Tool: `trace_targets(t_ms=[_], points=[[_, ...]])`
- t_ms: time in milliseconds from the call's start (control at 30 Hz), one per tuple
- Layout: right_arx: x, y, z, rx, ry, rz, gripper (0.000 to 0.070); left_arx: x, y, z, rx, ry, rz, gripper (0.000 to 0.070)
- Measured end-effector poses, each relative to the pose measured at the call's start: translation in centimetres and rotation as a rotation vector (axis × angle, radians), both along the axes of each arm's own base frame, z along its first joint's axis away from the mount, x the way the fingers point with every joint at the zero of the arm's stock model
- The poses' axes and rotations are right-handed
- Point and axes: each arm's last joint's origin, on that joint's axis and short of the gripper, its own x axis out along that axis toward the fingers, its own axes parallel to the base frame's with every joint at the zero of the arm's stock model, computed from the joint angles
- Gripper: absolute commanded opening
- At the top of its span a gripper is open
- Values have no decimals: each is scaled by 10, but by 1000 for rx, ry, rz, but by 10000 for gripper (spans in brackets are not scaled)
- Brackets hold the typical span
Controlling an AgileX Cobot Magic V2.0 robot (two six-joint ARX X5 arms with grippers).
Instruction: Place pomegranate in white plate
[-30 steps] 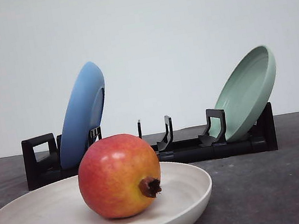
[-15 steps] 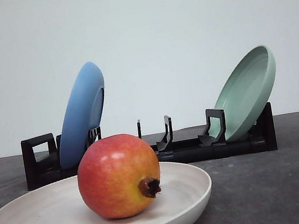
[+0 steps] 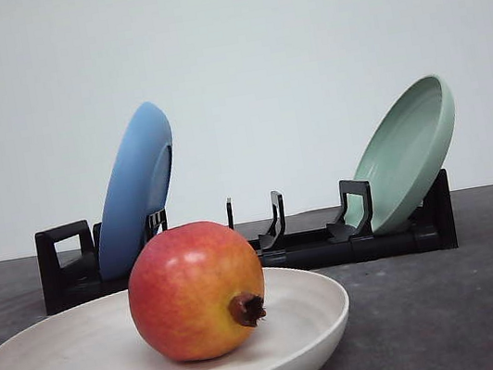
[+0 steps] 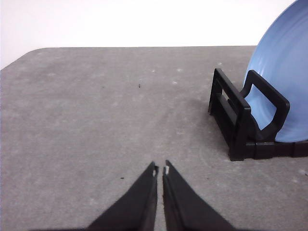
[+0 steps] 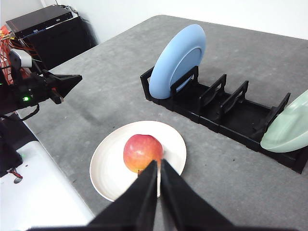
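Nothing is shifting now: the pomegranate (image 3: 196, 291) is staying settled in the white plate (image 3: 87, 360), both grippers (image 4: 160, 169) (image 5: 159, 162) sitting closed and empty, task seemingly done.

So the white plate (image 3: 87, 360) gets chopped off by the front view's bottom edge, and the pomegranate (image 3: 197, 290) sitting in it covers the middle of the black dish rack (image 3: 256, 244). In the right wrist view the right claw (image 5: 159, 162) sits in front of the pomegranate's near side, crown nub included, and the pale green plate (image 5: 288, 127) beyond it runs off frame. Off past the left claw (image 4: 160, 169), the blue plate (image 4: 284, 72) is cropped too.
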Motion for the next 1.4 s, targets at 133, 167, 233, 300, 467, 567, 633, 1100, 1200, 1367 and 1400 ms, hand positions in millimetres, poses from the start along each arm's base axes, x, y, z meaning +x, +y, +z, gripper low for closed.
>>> trace_targets(t_ms=[133,167,233,300,467,567,633,1100,1200,1367,1400], points=[[0,0,0,0,0,0,1,0,0,0,-2,0,0,0],[0,0,0,0,0,0,1,0,0,0,-2,0,1,0],[0,0,0,0,0,0,1,0,0,0,-2,0,0,0],[0,0,0,0,0,0,1,0,0,0,-2,0,0,0],[0,0,0,0,0,0,1,0,0,0,-2,0,0,0],[0,0,0,0,0,0,1,0,0,0,-2,0,0,0],[0,0,0,0,0,0,1,0,0,0,-2,0,0,0],[5,-12,-3,-11,-66,-264,1,0,0,0,-2,-1,0,0],[12,-17,-20,-39,-166,-425,1,0,0,0,-2,-1,1,0],[34,-25,-69,-53,-306,-633,1,0,0,0,-2,-1,1,0],[39,-26,-80,-60,-318,-673,1,0,0,0,-2,-1,1,0]])
